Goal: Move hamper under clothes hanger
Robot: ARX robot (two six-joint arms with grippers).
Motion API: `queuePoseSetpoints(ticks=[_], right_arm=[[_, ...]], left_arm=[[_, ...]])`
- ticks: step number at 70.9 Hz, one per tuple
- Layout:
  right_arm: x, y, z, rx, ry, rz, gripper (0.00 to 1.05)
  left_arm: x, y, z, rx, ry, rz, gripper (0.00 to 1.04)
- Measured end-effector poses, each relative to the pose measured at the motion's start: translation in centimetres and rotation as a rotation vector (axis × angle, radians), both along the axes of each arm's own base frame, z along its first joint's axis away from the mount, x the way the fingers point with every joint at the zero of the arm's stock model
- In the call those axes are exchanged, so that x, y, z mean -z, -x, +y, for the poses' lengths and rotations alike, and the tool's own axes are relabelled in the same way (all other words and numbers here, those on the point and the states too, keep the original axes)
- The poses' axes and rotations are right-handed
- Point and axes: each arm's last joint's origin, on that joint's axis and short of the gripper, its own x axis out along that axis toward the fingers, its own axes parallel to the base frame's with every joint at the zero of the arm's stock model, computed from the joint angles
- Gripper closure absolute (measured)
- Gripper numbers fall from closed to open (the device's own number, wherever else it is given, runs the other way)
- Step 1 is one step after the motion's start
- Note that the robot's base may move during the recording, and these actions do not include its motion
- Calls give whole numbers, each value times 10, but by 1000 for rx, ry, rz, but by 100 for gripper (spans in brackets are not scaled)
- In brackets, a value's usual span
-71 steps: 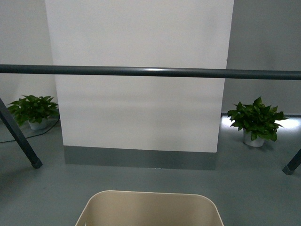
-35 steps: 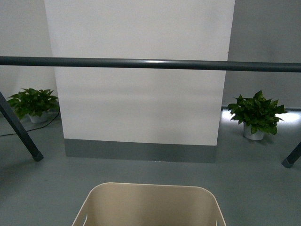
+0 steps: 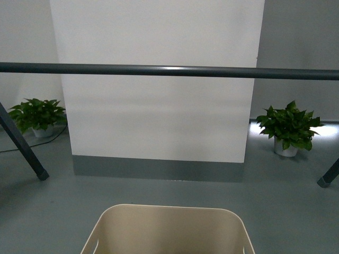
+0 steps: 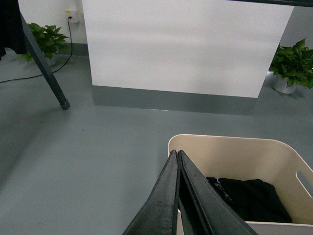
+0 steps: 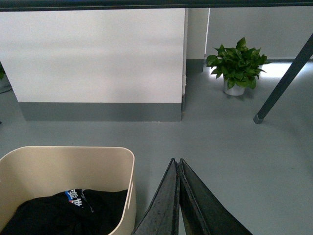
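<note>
More of the hamper (image 3: 167, 230) visible — clothes hanger (image 3: 169, 71) bar higher

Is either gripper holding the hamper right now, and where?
No. Both the left gripper and right gripper are shut on nothing, beside the hamper.

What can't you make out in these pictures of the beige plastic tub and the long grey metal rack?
- Beige plastic hamper: the front view's lower edge cuts off its near half.
- Dark grey metal clothes hanger: both bar ends run past the frame edges.
- Black garment in the hamper: its print is too small to read.
- Left gripper and right gripper: shut; the arms are unseen.
</note>
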Motion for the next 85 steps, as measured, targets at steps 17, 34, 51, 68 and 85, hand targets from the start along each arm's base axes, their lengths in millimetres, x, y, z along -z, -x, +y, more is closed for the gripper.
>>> queuePoseSetpoints(ticks=[17,34,51,68,85], right_arm=[[-2,8,0,0,0,-8,103],[-3,14,0,0,0,-11,103],[-3,19,0,0,0,-11,103],[-2,23,0,0,0,-12,103],[0,34,0,-2,0,-8,103]], left_arm=[[-2,8,0,0,0,-6,101],[-2,14,0,0,0,-8,101],[-2,19,0,0,0,-8,101],[-2,23,0,0,0,-8,101],[1,33,0,0,-1,-1,101]])
